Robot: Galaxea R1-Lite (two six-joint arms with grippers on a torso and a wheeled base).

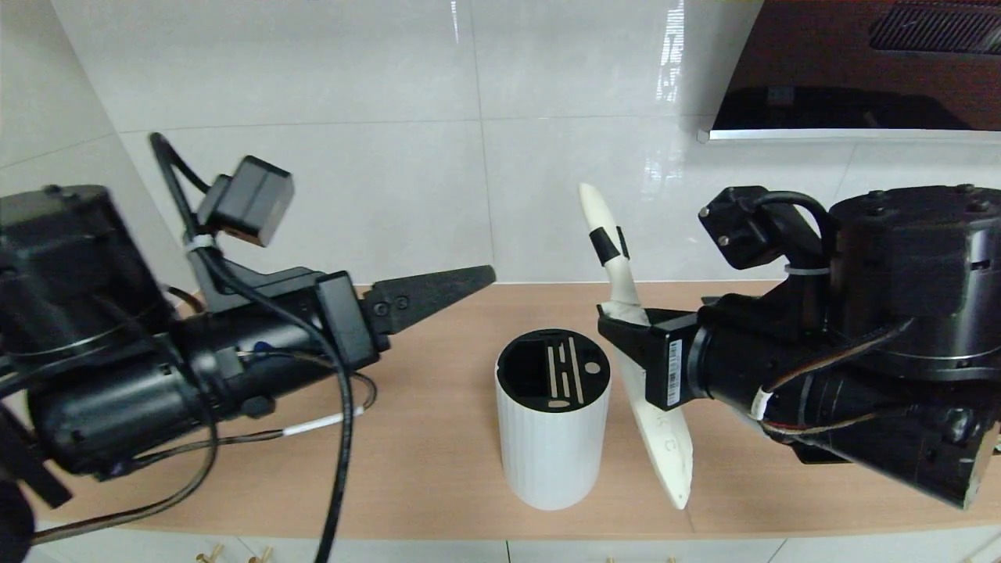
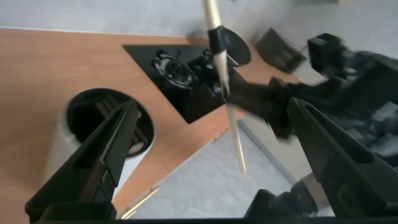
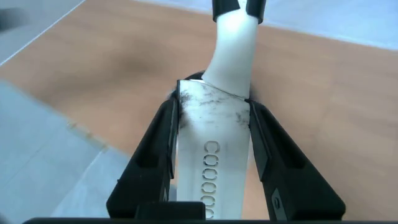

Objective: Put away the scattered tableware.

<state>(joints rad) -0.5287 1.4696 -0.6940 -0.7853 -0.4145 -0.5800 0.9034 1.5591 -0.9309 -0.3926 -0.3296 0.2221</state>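
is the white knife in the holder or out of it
Out. The white knife is clamped in the right gripper, beside the holder, with its blade outside the wall; none of it enters the top slots.

Student: What marks the left arm (image 1: pixel 117 375)?
Tutor: Matte black cylindrical housings, loose black cables (image 1: pixel 340 438) and one white-sleeved wire (image 1: pixel 321 424). A white tie (image 1: pixel 199 242) sits beneath a boxy black wrist camera (image 1: pixel 250 199). The jaws are flat, tapered black wedges with two small screws (image 1: pixel 389 306) at the root.
Student: And the right arm (image 1: pixel 860 367)?
Tutor: Also black and drum-shaped, with bolt heads (image 1: pixel 963 188) on the rim, a white printed label (image 1: pixel 674 371) and another white tie (image 1: pixel 805 270).
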